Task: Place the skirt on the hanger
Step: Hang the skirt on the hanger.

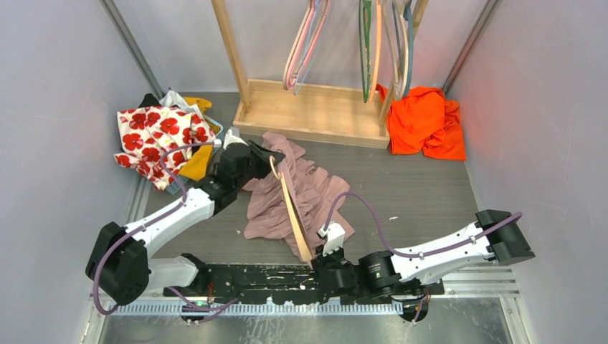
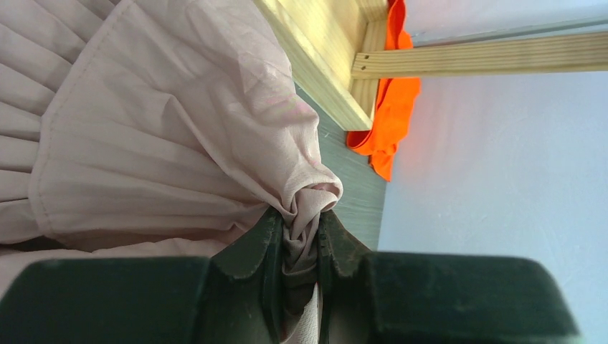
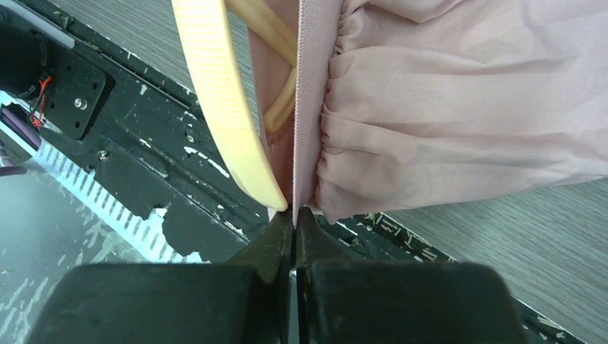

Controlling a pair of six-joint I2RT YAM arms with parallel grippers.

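Skirt (image 1: 319, 188): pale pink, pleated, with a gathered elastic waistband. It is lying crumpled on the counter (image 1: 423, 197) in front of the wooden rack (image 1: 308, 115), stretched between your two pincers.
Hanger (image 1: 292, 208): cream and curved. It is lying slantwise across the skirt, its hook end near your left pincer and its lower end beside your right one. In the right wrist view it looks partly threaded inside the waistband.
Left pincer (image 2: 301, 228): it is standing nearly closed and clamping a twisted bunch of the thin skirt cloth at the far side.
Right pincer (image 3: 294, 215): it is standing fully closed. It is pinching the waistband's edge, as far as you can judge, with the hanger's tip touching just beside it.
Handling, skirt: you are dealing with light, limp, slippery-looking cloth. It is likely sagging and sliding wherever it is not held taut.
Handling, hanger: you are working with a stiff, light, smooth piece that is probably shifting easily under the cloth.
Where to hold: the elastic waistband is giving you the firmest purchase. The pleated body is likely slipping and stretching.
Nearby: an orange garment (image 1: 426, 122) and a red-flowered garment (image 1: 154, 140) are lying well apart from the skirt.
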